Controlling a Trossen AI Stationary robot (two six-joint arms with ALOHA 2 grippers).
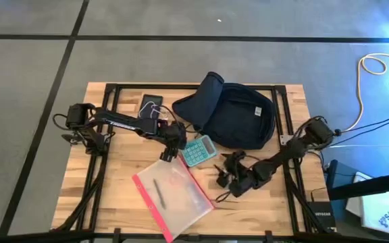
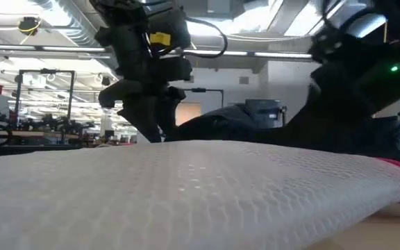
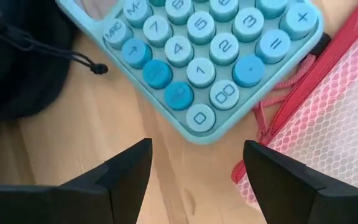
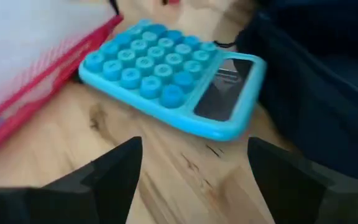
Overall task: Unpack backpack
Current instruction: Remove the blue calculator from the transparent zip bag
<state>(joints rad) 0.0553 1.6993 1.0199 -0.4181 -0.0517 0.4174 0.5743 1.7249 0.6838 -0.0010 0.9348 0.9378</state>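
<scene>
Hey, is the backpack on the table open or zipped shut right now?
Open. In the high view the backpack lies flat, its top flap pulled up and away toward the left, leaving a gap. What remains inside cannot be seen.

Robotics laboratory or open industrial workspace. Light wooden table (image 1: 123, 202) on a black metal frame, standing on grey concrete crossed by black floor lines. Yellow cable (image 1: 365, 81) trailing across floor. Exposed silver ceiling ducts (image 2: 61, 21), strip lighting and black metal rack frames (image 2: 44, 94) beyond.
</scene>
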